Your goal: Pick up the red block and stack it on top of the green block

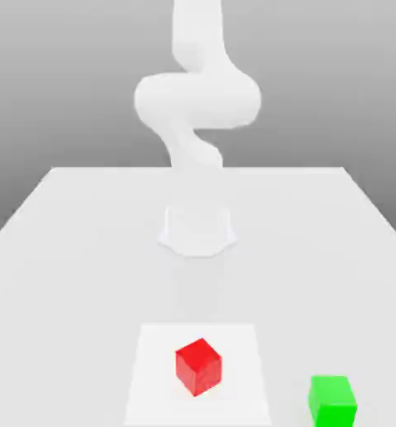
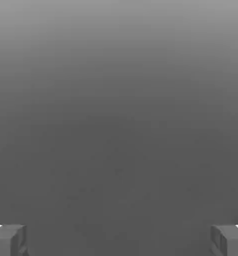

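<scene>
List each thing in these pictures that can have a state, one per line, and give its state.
Red block: resting on the table, turned corner-forward, not held, nothing on it.
Green block: resting on the table to the exterior view's right of the red block, apart from it, nothing stacked on it.
Gripper: jaws wide apart, nothing between them.
Arm: raised above the table, touching neither block.

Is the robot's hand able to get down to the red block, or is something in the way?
Probably yes. The red block sits alone on the table, apart from the green block, with nothing on top of it or beside it. The hand is open, with its fingers spread wide.
</scene>
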Motion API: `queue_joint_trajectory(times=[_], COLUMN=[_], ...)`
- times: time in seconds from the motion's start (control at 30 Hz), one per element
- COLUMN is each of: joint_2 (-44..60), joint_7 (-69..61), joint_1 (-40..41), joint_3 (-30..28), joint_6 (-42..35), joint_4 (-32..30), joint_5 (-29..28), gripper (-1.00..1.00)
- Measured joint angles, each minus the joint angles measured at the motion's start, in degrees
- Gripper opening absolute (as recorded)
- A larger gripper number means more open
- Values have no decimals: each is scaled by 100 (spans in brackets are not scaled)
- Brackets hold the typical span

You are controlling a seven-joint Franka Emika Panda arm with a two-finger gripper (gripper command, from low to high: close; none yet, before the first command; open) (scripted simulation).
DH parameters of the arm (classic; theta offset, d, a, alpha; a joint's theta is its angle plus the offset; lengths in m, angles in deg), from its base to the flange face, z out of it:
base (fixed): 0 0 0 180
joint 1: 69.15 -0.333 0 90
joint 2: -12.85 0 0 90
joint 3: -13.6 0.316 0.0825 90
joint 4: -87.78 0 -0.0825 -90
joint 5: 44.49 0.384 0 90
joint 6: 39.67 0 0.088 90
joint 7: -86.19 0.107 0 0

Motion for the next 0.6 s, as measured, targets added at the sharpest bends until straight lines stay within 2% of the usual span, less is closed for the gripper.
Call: queue_joint_trajectory(times=[0.33, 0.6], joint_2=[2119, 3779], joint_7=[-1640, -2881], joint_1=[-625, -805], joint_3=[-583, -719], joint_6=[1056, 1892], joint_4=[-848, -1517], joint_5=[227, 335], gripper=[0, 0])
